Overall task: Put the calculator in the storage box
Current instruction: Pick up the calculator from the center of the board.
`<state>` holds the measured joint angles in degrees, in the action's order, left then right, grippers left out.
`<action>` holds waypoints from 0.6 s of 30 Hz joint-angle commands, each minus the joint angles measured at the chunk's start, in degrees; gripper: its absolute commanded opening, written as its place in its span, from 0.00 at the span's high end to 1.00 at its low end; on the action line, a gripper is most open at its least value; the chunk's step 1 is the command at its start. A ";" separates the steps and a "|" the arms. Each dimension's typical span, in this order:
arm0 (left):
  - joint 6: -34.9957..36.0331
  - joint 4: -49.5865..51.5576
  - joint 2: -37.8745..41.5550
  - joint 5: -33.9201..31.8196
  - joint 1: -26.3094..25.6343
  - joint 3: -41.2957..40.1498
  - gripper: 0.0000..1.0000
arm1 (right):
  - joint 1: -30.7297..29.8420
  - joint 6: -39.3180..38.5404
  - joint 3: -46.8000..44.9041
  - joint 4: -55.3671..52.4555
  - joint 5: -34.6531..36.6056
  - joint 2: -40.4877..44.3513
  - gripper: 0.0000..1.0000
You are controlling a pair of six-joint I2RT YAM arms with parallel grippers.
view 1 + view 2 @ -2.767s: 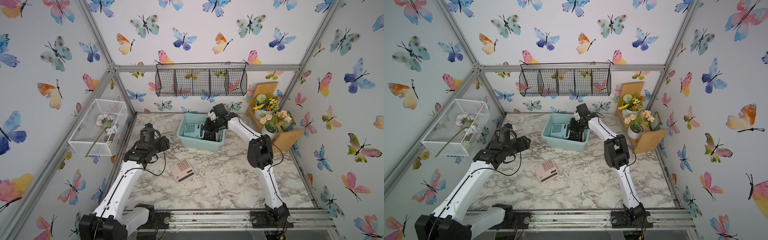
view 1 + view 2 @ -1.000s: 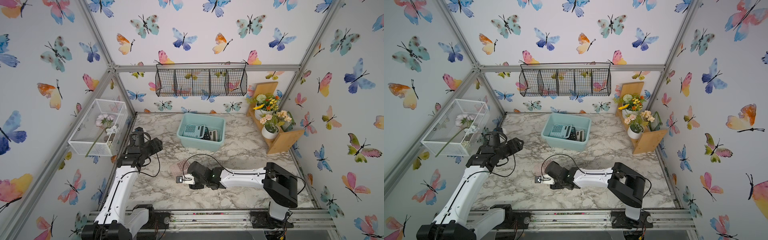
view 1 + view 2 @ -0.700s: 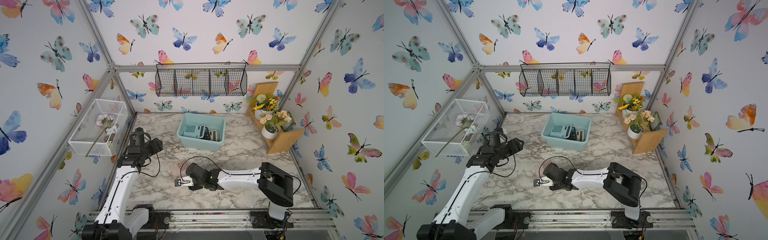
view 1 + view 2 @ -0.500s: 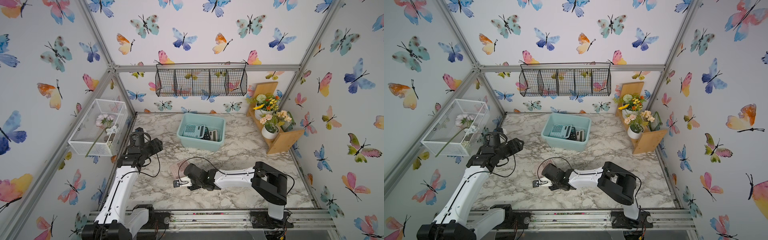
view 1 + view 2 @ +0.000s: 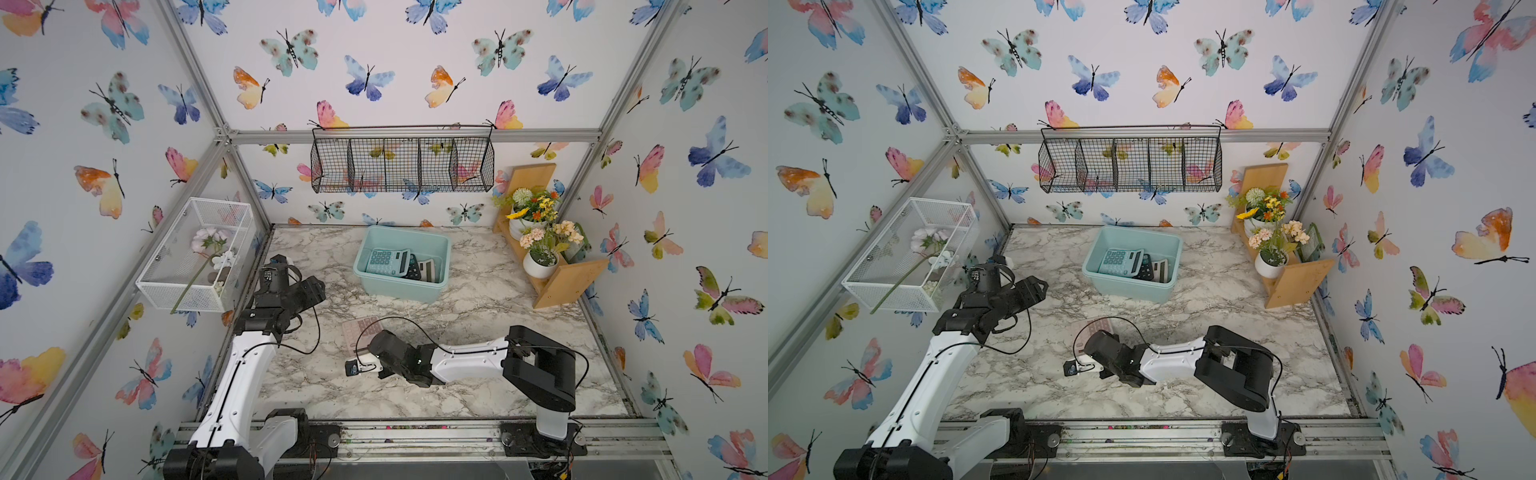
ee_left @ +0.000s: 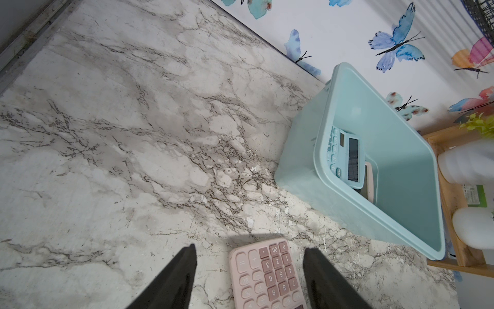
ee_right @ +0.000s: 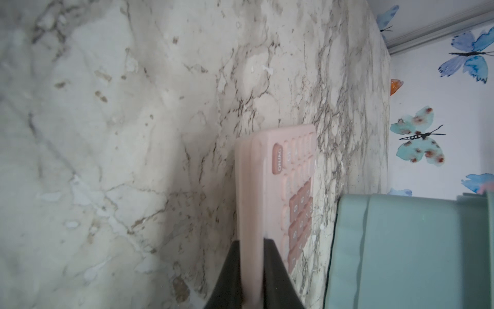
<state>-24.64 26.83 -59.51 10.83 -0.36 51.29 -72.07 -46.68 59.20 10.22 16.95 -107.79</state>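
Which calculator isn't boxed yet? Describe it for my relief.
On the marble table, in front of the teal storage box, lies a pink calculator, its edge pinched by the right gripper. It's the only pink one, the only one outside the box.

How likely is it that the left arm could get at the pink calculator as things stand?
Probably yes: the left hand is open and faces the pink calculator across bare marble tabletop. But the right hand is shut on the calculator's edge, so access looks crowded.
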 commanded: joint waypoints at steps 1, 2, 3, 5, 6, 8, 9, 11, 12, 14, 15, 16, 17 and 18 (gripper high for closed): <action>0.39 -0.73 0.36 1.39 0.35 -0.05 0.31 | -0.44 -0.85 -2.39 -1.54 2.74 6.18 0.98; 0.39 -0.73 0.36 1.31 0.34 -0.01 0.31 | -0.52 -0.96 -2.42 -3.53 2.59 8.07 0.98; 0.39 -0.72 0.36 1.24 0.28 -0.02 0.31 | -0.61 -0.81 -2.08 -6.51 2.12 10.49 0.98; 0.39 -0.73 0.28 1.04 0.29 0.04 0.31 | -0.70 0.03 -0.92 -12.20 1.27 15.08 0.98; 0.39 -0.81 0.18 1.11 0.28 0.17 0.31 | -0.70 0.74 0.33 -15.71 0.84 17.40 0.98; 0.39 -0.91 -0.16 1.25 0.34 0.30 0.31 | -0.70 2.82 3.88 -23.12 0.22 20.80 0.98; 0.39 -1.07 -0.31 1.43 0.32 0.23 0.31 | -0.75 4.09 6.19 -26.76 -0.06 22.22 0.97; 0.22 -1.58 -0.61 1.72 0.34 0.18 0.31 | -0.74 7.11 11.12 -33.42 -0.24 23.63 0.97; 0.08 -1.81 -0.76 1.78 0.28 0.10 0.31 | -0.72 8.94 13.80 -36.30 -0.29 23.80 0.98; -0.25 -2.72 -1.08 1.91 0.28 -0.28 0.31 | -0.71 14.28 20.04 -40.97 1.51 23.00 0.98; -0.57 -3.41 -1.30 2.14 0.34 -0.54 0.31 | -0.70 18.30 23.90 -42.92 4.67 21.71 0.98; -0.74 -3.69 -1.59 2.44 0.34 -0.59 0.31 | -0.66 22.02 27.46 -44.57 8.65 20.21 0.97; -0.93 -4.04 -1.96 2.98 0.33 -0.57 0.31 | -0.20 26.84 32.73 -47.30 12.69 17.30 0.97; -1.02 -4.24 -2.38 3.37 0.31 -0.42 0.31 | 0.90 31.55 39.03 -52.20 14.45 14.09 0.97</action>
<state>-25.02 24.60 -60.84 11.66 -0.36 51.20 -72.29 -29.47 88.95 -30.17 22.20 -88.55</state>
